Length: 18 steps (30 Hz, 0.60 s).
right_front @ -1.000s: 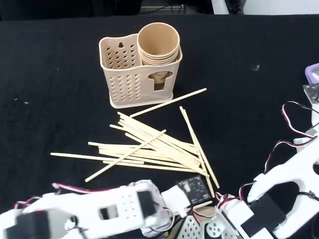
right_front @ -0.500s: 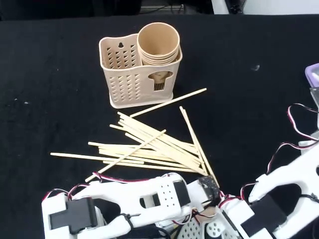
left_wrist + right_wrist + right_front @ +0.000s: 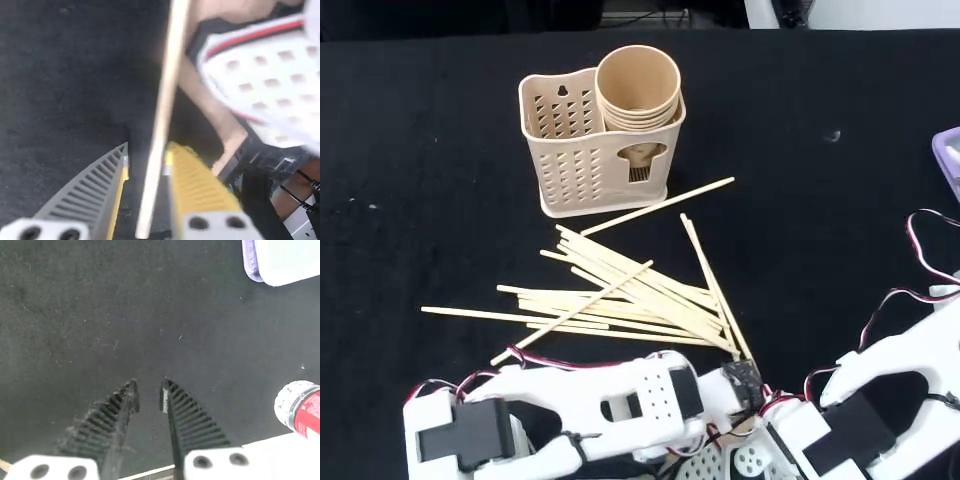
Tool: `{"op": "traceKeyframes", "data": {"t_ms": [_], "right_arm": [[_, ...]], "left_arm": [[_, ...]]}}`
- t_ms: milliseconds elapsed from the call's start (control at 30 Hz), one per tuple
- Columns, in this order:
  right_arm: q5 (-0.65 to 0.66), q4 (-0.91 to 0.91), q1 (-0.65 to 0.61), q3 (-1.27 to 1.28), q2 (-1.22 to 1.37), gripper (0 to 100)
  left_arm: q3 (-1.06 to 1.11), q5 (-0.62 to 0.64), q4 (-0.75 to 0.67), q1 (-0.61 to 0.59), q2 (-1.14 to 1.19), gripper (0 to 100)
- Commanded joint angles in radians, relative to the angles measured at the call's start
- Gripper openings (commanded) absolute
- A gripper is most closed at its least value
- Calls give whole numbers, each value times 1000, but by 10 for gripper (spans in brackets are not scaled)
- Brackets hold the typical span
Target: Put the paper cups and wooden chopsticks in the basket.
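In the high view the basket [image 3: 582, 165] stands on the far part of the black table [image 3: 840, 250]. The paper cups [image 3: 638, 85] are stacked inside one of its two compartments, so this half of the task looks done. The wooden chopsticks [image 3: 620, 295] lie in a loose pile on the table in front of the basket. The left arm [image 3: 610, 405] is low at the near edge, with its tip at the near end of the pile. In the left wrist view the left fingers [image 3: 200, 195] are a little open with a single chopstick [image 3: 162, 115] between them. It touches the yellow finger and there is a gap to the grey one, so I judge the step in hand is grasping this stick. Next the fingers should close firmly, lift, and carry it to the free compartment. In the right wrist view the right fingers [image 3: 190, 422] are narrowly open above bare table and hold nothing. A white container with a purple rim [image 3: 280, 260] and a red-labelled can [image 3: 302, 412] are nearby, and I can read no writing on them.
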Motion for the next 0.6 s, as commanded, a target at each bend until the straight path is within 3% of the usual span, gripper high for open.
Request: {"op": "traceKeyframes", "data": {"t_ms": [0,167,267,433,567], "right_arm": [[-2,-12,12,-53,-8,88],[-2,-12,12,-53,-8,88],[-2,-12,12,-53,-8,88],[-2,-12,12,-53,-8,88],[-2,-12,11,-50,-8,88]], "left_arm": [[-24,11,-12,1,-14,30],[-25,17,-6,-1,-14,30],[-65,15,71,-12,-14,30],[-143,-83,170,-202,-14,30],[-154,-147,170,-335,-69,30]]}}
